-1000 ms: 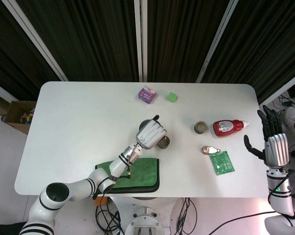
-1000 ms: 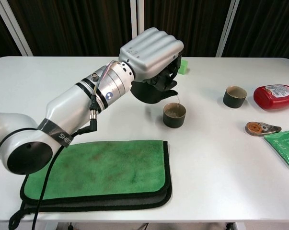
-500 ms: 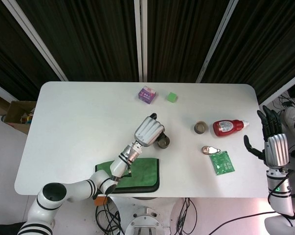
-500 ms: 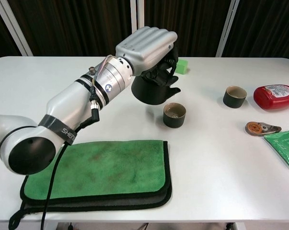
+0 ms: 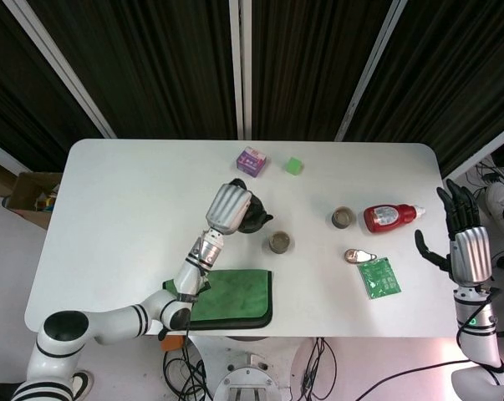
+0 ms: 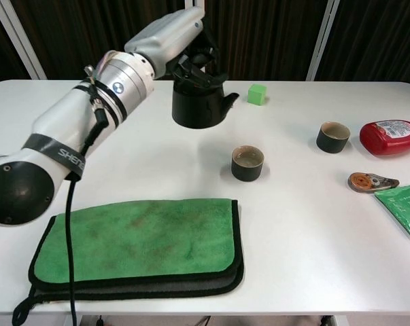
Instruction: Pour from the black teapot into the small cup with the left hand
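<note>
Teapot (image 6: 196, 105) is swinging back upright, away from the small cup (image 6: 247, 163) — left hand (image 6: 171, 34) is gripping it. Right hand (image 5: 467, 242) is hanging open, fingers spread.

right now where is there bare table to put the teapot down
The left hand holds the black teapot up, back from the small cup. Bare table lies left of the teapot, beyond the green cloth, and between the small cup and the second cup. The right edge is crowded: ketchup bottle, tape, green packet.
</note>
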Available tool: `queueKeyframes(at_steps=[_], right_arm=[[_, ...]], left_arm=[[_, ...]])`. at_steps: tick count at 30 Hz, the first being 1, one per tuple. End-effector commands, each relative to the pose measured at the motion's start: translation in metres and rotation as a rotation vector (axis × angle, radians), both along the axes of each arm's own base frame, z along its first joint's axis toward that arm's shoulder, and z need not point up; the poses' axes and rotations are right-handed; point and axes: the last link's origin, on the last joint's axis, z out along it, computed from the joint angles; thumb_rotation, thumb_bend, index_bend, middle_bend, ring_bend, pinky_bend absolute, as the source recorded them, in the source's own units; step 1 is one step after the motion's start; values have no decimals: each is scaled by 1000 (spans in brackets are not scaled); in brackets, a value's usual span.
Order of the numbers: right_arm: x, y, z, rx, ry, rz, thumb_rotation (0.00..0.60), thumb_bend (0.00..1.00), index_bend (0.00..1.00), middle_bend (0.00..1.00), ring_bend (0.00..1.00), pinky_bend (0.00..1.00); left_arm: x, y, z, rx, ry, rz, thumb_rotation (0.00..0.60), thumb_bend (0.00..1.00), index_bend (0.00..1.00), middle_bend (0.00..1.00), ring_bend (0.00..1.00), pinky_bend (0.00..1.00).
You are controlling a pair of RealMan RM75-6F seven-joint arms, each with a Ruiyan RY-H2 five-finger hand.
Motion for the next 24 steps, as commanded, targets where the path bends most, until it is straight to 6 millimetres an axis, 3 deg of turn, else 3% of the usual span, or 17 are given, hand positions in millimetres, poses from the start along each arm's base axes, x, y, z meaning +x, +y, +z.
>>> queueKeyframes(at_steps=[1,10,17,24], right_arm=[[0,0,-1,3,2,0,600,364,0,0,0,0],[5,-1,-5,14,12,9,600,364,0,0,0,0],[11,-2,-7,18,18,20,600,364,0,0,0,0],[11,-1,-8,21,22,13,600,364,0,0,0,0]], left_arm=[[-25,7,20,-6,-56,74,600,496,1000,1000,1000,413],[-76,8,43,19,-80,139,600,496,1000,1000,1000,413],[-100,1,29,18,-54,156,600,496,1000,1000,1000,412],[-109,-2,9,38,25,133,600,495,1000,1000,1000,409]])
